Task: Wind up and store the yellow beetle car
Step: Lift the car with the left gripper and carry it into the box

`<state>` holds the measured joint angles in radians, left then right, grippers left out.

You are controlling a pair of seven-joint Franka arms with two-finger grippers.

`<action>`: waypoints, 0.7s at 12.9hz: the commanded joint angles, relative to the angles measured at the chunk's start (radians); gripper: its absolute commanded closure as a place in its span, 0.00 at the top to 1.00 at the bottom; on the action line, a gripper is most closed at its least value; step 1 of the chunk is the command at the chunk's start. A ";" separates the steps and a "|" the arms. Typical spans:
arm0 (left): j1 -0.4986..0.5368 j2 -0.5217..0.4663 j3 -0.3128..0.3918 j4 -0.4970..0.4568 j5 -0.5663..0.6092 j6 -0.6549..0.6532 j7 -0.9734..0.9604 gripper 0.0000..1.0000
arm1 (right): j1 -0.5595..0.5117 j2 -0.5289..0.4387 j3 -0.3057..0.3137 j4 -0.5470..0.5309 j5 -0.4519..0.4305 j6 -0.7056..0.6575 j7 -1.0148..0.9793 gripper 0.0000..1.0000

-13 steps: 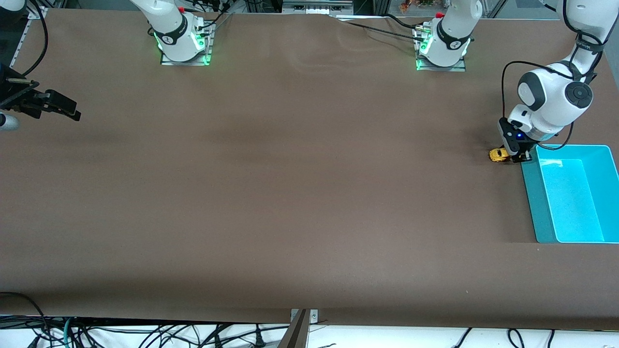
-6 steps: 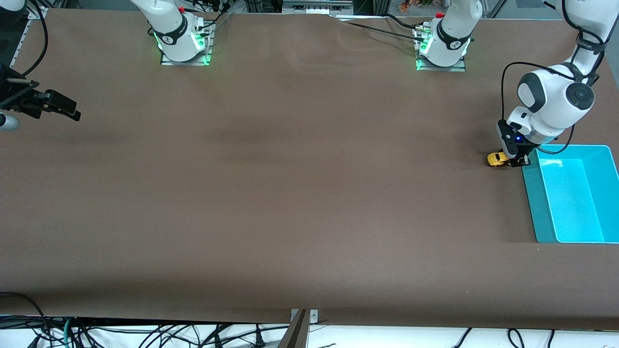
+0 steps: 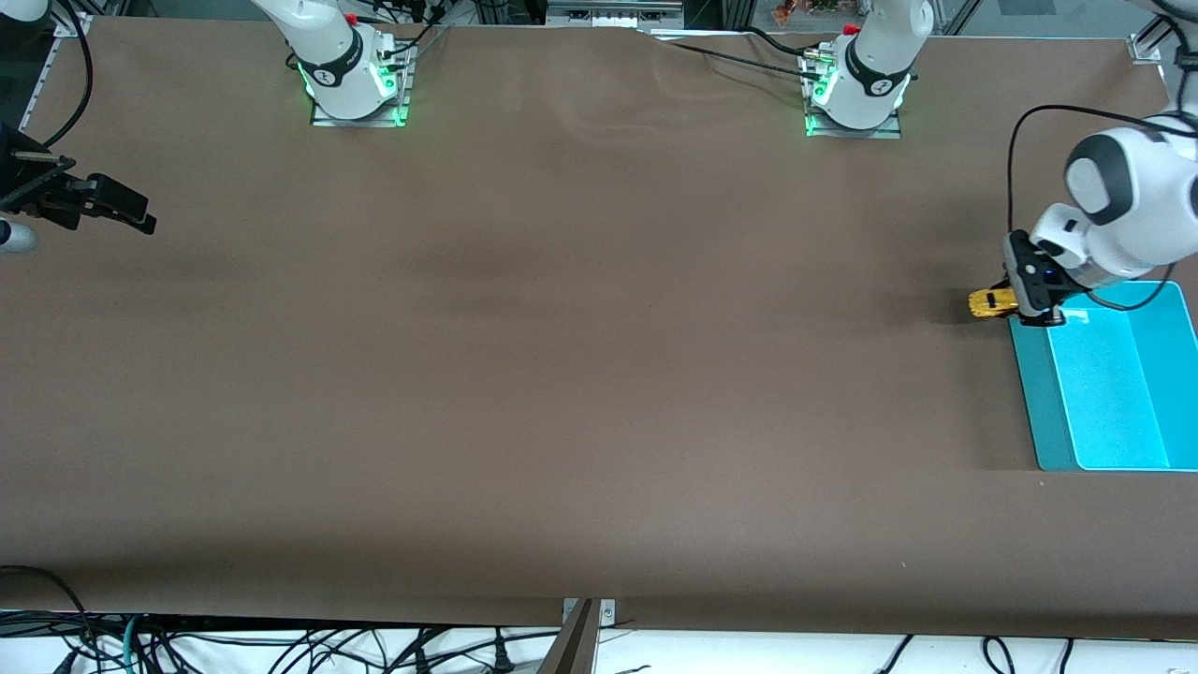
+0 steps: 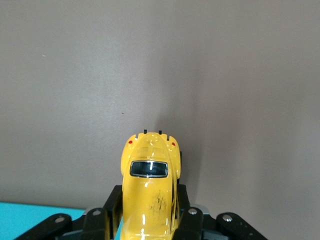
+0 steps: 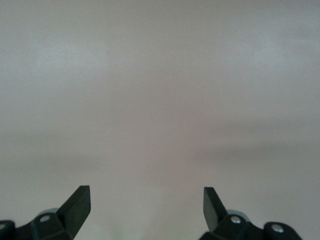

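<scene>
The yellow beetle car (image 3: 988, 302) is a tiny rounded toy with a dark window. My left gripper (image 3: 1013, 304) is shut on it and holds it low over the brown table, right at the corner of the teal bin (image 3: 1027, 393) that lies toward the robots' bases. In the left wrist view the car (image 4: 149, 190) sticks out from between the black fingers (image 4: 111, 210), and a strip of the teal bin (image 4: 30, 220) shows beside them. My right gripper (image 3: 126, 211) waits open over the table's edge at the right arm's end, and nothing lies between its fingertips (image 5: 80, 200).
The teal bin is an open rectangular tub at the left arm's end of the table, with nothing visible inside. Both arm bases (image 3: 354, 84) (image 3: 854, 94) stand along the table's edge farthest from the front camera. Cables hang below the edge nearest that camera.
My left gripper has carried the car a short way toward the teal bin, and that arm's wrist has swung toward the left arm's end. The right arm has not moved.
</scene>
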<state>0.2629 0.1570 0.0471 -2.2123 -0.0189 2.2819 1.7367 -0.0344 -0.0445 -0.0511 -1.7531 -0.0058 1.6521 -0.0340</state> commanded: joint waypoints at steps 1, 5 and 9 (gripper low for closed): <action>0.048 0.006 -0.004 0.115 -0.023 -0.140 0.087 0.06 | -0.001 0.011 0.000 0.027 0.003 -0.018 0.009 1.00; 0.179 0.105 -0.004 0.235 -0.010 -0.145 0.300 0.06 | -0.001 0.011 0.000 0.027 0.001 -0.018 0.011 1.00; 0.231 0.271 -0.004 0.385 -0.013 -0.134 0.420 0.06 | -0.001 0.012 0.000 0.027 0.000 -0.018 0.009 1.00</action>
<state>0.4811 0.3297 0.0535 -1.9319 -0.0188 2.1621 2.1029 -0.0348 -0.0437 -0.0516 -1.7528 -0.0059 1.6521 -0.0340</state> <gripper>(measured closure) 0.542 0.000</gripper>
